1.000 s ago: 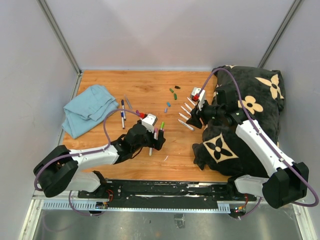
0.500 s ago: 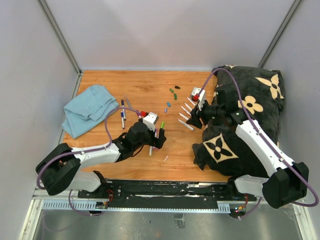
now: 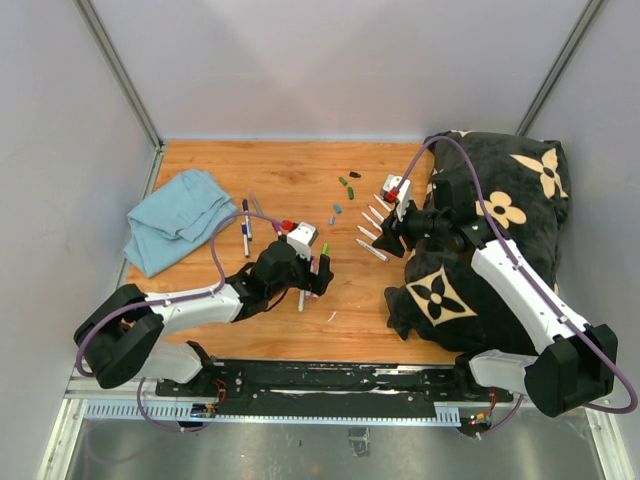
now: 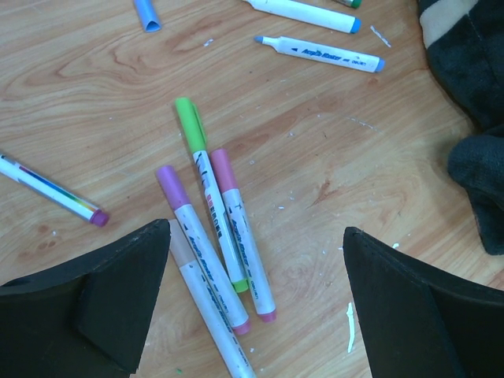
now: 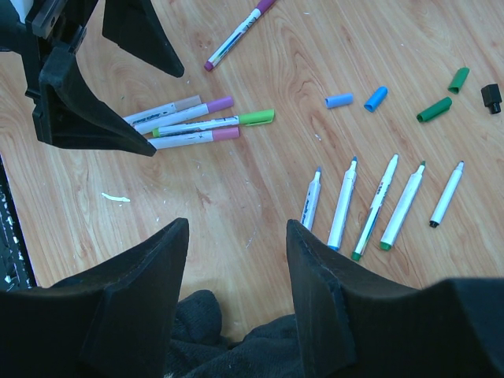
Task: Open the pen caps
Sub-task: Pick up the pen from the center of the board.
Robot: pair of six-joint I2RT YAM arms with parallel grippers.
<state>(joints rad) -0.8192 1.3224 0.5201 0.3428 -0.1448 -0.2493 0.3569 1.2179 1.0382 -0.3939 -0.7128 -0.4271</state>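
Stubby plastic pen caps [image 4: 187,118] on slim white markers [image 4: 218,216]: probably light, stiff, slick. I'd pinch cap, brace barrel. My left hand [image 4: 256,236] wide, empty; right hand [image 5: 236,228] half-open, empty.

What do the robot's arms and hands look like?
The left arm and right arm have white shells and black joints, and a purple cable runs along each. The left hand and right hand are black, with two chunky pointed fingers. A small white box with a red bit sits at each wrist.

Capped pens [image 3: 323,251] under left end effector [image 3: 312,284]
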